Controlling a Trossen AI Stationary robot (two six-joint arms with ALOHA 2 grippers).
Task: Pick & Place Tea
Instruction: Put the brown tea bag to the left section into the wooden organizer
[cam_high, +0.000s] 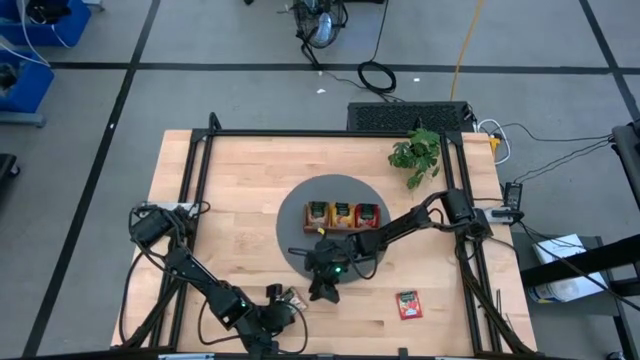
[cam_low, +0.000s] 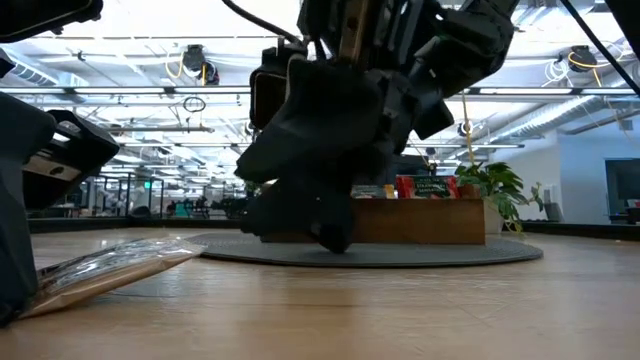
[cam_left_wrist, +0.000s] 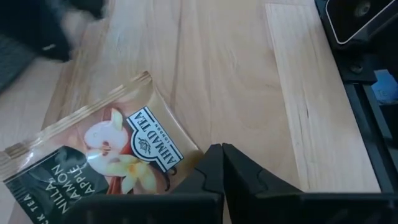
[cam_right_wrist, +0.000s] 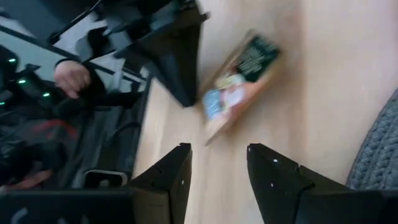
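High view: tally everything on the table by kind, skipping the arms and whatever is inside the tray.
Red tea sachet: 1
Tan-and-green tea sachet: 1
Wooden tray: 1
Grey round mat: 1
Plant: 1
Total: 5

tan tea sachet (cam_left_wrist: 102, 158) flat on table; red sachet (cam_high: 408, 304) apart.

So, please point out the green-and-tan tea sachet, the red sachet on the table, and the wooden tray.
green-and-tan tea sachet (cam_left_wrist: 112, 155): left wrist view, printed face.
red sachet (cam_high: 408, 304): high view, its middle.
wooden tray (cam_low: 440, 222): low view, front wall.
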